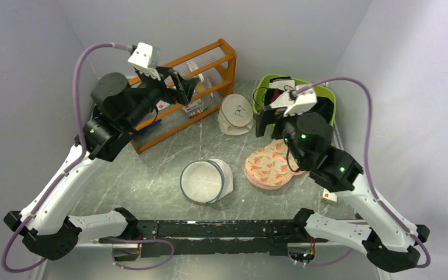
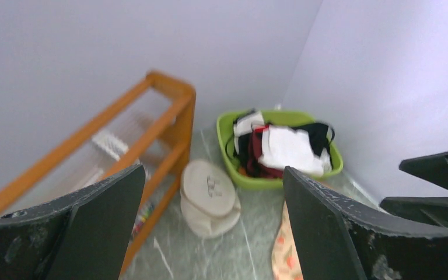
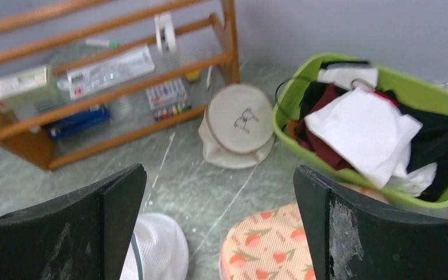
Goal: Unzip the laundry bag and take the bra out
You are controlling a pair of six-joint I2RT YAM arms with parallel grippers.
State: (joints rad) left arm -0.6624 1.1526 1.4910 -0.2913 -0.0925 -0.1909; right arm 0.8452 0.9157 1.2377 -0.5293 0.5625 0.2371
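Observation:
The laundry bag (image 1: 205, 181), a round white mesh drum with a dark rim, lies on its side on the table's near middle. Its edge shows in the right wrist view (image 3: 157, 248). Nothing dark shows through its mesh. The bra (image 3: 325, 146) is not in sight; dark red fabric lies among clothes in the green basket and also shows in the left wrist view (image 2: 259, 147). My left gripper (image 1: 184, 87) is open and empty, raised beside the wooden rack. My right gripper (image 1: 269, 123) is open and empty, raised between the basket and the peach pad.
A green basket (image 1: 263, 87) of black and white clothes stands at the back right. A cream round pouch (image 1: 236, 114) sits in front of a wooden rack (image 1: 207, 61) at the back left. A peach printed pad (image 1: 271, 166) lies right of the bag.

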